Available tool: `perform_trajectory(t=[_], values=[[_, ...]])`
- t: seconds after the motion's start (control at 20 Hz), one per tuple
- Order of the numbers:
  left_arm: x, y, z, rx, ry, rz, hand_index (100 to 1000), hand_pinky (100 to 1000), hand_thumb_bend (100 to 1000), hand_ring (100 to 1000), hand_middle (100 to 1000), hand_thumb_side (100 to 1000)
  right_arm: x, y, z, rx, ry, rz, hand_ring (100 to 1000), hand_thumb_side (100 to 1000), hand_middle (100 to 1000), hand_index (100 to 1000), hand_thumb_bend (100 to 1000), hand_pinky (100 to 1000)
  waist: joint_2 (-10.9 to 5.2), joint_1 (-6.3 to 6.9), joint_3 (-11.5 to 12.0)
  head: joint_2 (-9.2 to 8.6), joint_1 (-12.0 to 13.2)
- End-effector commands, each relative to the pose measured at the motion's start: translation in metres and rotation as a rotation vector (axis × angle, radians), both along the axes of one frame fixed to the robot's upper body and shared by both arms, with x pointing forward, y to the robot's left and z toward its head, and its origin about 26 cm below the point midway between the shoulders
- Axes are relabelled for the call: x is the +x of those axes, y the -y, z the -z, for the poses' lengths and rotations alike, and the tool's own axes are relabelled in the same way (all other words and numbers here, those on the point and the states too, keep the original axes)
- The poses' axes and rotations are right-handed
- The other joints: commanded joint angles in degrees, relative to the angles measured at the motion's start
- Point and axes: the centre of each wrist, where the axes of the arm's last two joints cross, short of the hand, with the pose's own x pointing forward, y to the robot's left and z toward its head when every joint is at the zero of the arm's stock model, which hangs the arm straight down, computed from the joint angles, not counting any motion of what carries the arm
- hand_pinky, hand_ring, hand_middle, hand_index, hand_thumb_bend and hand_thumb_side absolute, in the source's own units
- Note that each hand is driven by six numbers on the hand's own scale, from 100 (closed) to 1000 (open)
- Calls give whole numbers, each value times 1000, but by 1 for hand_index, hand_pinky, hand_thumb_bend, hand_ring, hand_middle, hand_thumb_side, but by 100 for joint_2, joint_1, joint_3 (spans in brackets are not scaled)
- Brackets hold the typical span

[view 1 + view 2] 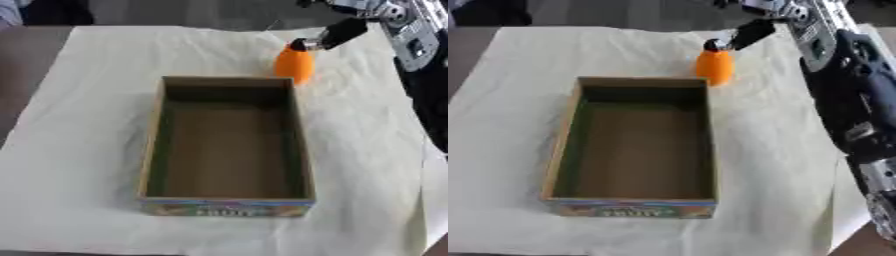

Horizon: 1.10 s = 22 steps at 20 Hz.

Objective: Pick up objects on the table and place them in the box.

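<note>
An orange, egg-shaped object (pixel 295 64) stands upright just beyond the far right corner of the open cardboard box (pixel 151 140). My right hand (pixel 338 32) reaches in from the upper right, and its dark fingertips (pixel 304 45) are at the object's top. Whether the object's base rests on the cloth or hangs just above it I cannot tell. The inside of the box shows only its brown floor. My left hand appears in neither view.
A cream cloth (pixel 87 75) covers the table under the box. My right arm (pixel 846 100) runs down the right side. A dark table edge shows at the far left and at the bottom right corner.
</note>
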Motion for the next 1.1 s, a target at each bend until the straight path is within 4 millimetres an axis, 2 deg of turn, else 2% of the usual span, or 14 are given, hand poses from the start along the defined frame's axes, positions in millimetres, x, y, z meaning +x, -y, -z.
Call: perform_trajectory(t=[0.05,0.55,1.1], values=[[-3,-1,-8,20,24,3,717,417,100,544,663,767,0,3,-14,-30,1,22,1000,683,942,1000,530,949,-91,11,16,-61,-1],[-3,-1,-7,16,22,2,715,417,100,544,662,767,8,0,-4,-84,-92,30,1000,668,945,1000,578,935,-50,-3,47,-61,10],[-3,-1,-7,12,21,2,714,416,100,544,661,765,17,-2,18,-171,-119,86,1000,646,916,1000,555,909,-28,3,76,-79,2]])
